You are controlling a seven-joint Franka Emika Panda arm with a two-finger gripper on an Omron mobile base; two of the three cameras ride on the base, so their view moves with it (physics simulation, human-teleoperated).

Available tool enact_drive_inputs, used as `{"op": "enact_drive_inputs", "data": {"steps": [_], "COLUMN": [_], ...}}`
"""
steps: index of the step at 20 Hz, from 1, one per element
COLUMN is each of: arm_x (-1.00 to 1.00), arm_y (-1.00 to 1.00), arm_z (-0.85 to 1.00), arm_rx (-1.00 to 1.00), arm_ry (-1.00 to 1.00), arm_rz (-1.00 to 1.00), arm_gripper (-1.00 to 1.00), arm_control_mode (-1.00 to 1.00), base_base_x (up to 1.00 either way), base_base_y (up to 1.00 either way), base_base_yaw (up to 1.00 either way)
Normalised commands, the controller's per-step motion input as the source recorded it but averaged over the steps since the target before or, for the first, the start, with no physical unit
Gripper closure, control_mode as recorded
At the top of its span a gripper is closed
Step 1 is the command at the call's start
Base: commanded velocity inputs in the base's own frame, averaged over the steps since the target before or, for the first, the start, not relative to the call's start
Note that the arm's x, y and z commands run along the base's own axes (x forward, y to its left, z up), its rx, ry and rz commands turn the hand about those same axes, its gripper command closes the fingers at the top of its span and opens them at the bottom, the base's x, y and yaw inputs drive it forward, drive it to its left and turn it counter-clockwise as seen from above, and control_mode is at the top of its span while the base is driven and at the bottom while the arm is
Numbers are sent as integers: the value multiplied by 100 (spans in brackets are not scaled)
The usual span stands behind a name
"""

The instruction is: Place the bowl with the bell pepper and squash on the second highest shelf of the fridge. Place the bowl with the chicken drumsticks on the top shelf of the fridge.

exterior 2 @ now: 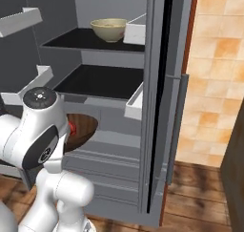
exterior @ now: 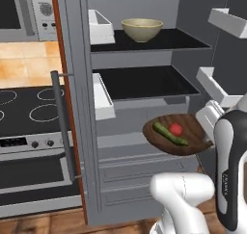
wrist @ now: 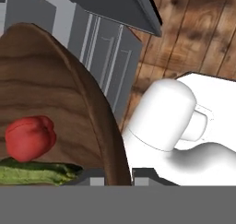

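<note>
Wooden bowl [exterior: 185, 127] with squash [exterior: 169, 134] and bell pepper [exterior: 176, 129] hangs in the air at the open fridge [exterior: 140, 103], in front of the drawer fronts and below the 2 dark shelves. Its target, the second highest shelf [exterior: 144, 82], lies up and farther in from the bowl; it looks bare. The top shelf [exterior: 159, 40] above carries a cream bowl [exterior: 142, 29], contents not readable.

Squash long axis runs left-far to right-near across the bowl; pepper sits just right of it.

Hand view: bowl rim [wrist: 99, 121] runs down to the gripper [wrist: 117, 174] between the 2 tips, so the jaws appear closed on the rim at the bowl's right-near edge. Bowl tilts slightly.

Arm pose: forearm upright at the right, hand partly visible at the bowl's right edge in the left base view.

Judgement: next move needs a lift above the shelf lip, then a reach in.
</note>
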Motion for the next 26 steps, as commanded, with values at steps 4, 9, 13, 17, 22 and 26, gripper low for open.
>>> {"op": "enact_drive_inputs", "data": {"steps": [4, 9, 13, 17, 22, 26], "arm_x": [0, 0, 0, 0, 0, 0], "arm_y": [0, 0, 0, 0, 0, 0], "arm_z": [0, 0, 0, 0, 0, 0], "arm_rx": [0, 0, 0, 0, 0, 0], "arm_ry": [0, 0, 0, 0, 0, 0], "arm_rz": [0, 0, 0, 0, 0, 0], "arm_gripper": [100, 100, 100, 100, 100, 100], "arm_control_mode": [100, 100, 100, 100, 100, 100], "base_base_x": [28, 45, 51, 52, 56, 37], "base_base_y": [23, 28, 43, 33, -5, -23], "base_base_yaw": [0, 0, 0, 0, 0, -4]}}
